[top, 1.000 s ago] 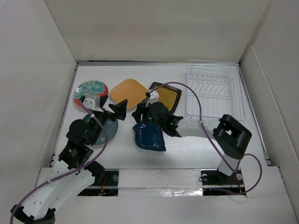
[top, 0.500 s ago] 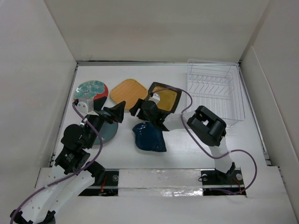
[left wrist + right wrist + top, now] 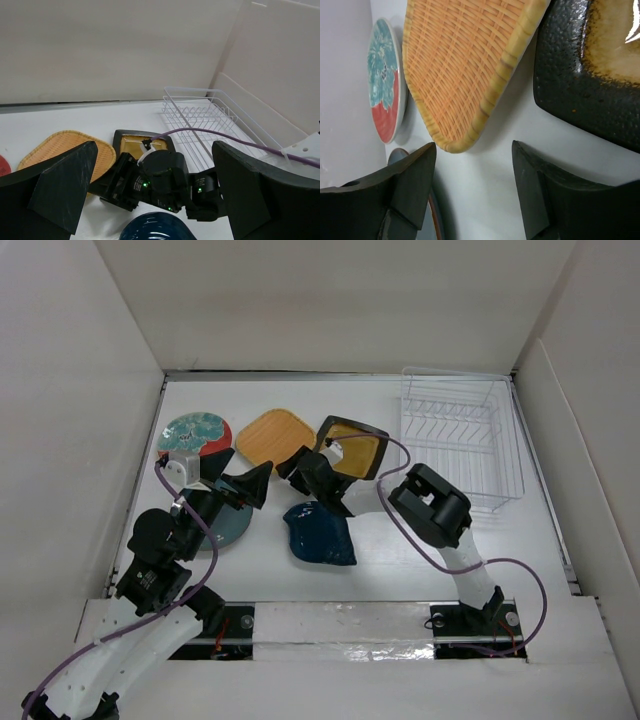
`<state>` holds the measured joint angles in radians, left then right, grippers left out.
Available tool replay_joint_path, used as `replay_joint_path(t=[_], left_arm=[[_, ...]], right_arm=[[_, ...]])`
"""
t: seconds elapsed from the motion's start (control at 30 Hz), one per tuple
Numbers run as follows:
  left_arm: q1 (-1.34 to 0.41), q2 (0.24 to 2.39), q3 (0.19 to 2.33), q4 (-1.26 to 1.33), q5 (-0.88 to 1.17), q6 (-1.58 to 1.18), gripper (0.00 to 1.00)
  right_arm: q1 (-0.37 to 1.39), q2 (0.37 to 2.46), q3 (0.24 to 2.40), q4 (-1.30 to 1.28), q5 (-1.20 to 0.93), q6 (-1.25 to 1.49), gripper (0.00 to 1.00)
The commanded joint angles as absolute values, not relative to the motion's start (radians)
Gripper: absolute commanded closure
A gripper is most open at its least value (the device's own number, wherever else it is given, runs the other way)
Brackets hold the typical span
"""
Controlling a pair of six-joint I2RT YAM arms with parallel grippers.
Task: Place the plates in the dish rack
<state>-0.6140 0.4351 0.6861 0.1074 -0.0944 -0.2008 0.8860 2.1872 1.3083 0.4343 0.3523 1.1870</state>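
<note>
Five plates lie on the white table: red-rimmed teal floral (image 3: 195, 432), orange rounded-square (image 3: 275, 437), black-rimmed mustard square (image 3: 355, 448), dark blue leaf-shaped (image 3: 320, 533), and round grey-teal (image 3: 228, 527), partly under my left arm. The white wire dish rack (image 3: 460, 440) stands empty at the back right. My right gripper (image 3: 295, 472) is open and empty, low over the bare table by the near corner of the orange plate (image 3: 465, 65), with the mustard plate (image 3: 590, 75) beside it. My left gripper (image 3: 237, 475) is open and empty, raised above the grey-teal plate.
White walls close in the table on three sides. My right arm's elbow (image 3: 430, 505) is folded up in front of the rack. In the left wrist view, my right wrist (image 3: 160, 180) lies between the open fingers (image 3: 65, 190), with the rack (image 3: 200, 115) behind.
My right gripper has moved left and away from above the dark blue plate to the orange plate's near corner, its elbow folding up. My left gripper has shifted slightly, staying open.
</note>
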Motion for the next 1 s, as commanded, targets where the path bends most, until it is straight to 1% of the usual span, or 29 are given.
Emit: replay_joint_path(t=[0.0, 0.1, 0.17, 0.27, 0.37, 0.5, 0.57, 0.6, 0.67, 0.8, 0.87, 0.9, 0.97], left_arm=[[-0.612, 0.428, 0.698, 0.153, -0.077, -0.212, 0.01], [-0.612, 0.436, 0.703, 0.144, -0.072, -0.21, 0.01], [-0.612, 0.43, 0.7, 0.153, -0.058, -0.212, 0.01], [-0.612, 0.439, 0.698, 0.15, -0.069, -0.207, 0.01], [-0.612, 0.442, 0.701, 0.15, -0.051, -0.209, 0.01], [-0.612, 0.451, 0.701, 0.15, -0.064, -0.204, 0.01], [-0.612, 0.454, 0.703, 0.146, -0.061, -0.204, 0.01], [-0.612, 0.451, 0.701, 0.149, -0.057, -0.204, 0.01], [-0.612, 0.446, 0.699, 0.158, -0.06, -0.202, 0.01], [-0.612, 0.46, 0.701, 0.147, -0.06, -0.201, 0.01], [-0.612, 0.456, 0.701, 0.152, -0.049, -0.201, 0.01], [-0.612, 0.454, 0.7, 0.155, -0.052, -0.199, 0.01], [-0.612, 0.456, 0.696, 0.153, -0.061, -0.196, 0.01]], right_arm=[[0.879, 2.22, 1.364, 0.457, 0.413, 1.27, 0.37], [0.87, 2.249, 1.384, 0.478, 0.407, 1.292, 0.45], [0.87, 2.264, 1.399, 0.474, 0.416, 1.293, 0.45], [0.87, 2.272, 1.402, 0.483, 0.443, 1.301, 0.49], [0.87, 2.283, 1.404, 0.506, 0.451, 1.302, 0.51], [0.87, 2.29, 1.411, 0.517, 0.454, 1.301, 0.59], [0.861, 2.295, 1.411, 0.549, 0.453, 1.299, 0.59], [0.861, 2.295, 1.401, 0.569, 0.451, 1.301, 0.62], [0.861, 2.292, 1.387, 0.623, 0.456, 1.296, 0.64], [0.861, 2.289, 1.41, 0.638, 0.471, 1.259, 0.78], [0.861, 2.281, 1.411, 0.656, 0.476, 1.241, 0.84], [0.861, 2.278, 1.411, 0.661, 0.477, 1.23, 0.89], [0.861, 2.263, 1.411, 0.672, 0.485, 1.195, 0.94]])
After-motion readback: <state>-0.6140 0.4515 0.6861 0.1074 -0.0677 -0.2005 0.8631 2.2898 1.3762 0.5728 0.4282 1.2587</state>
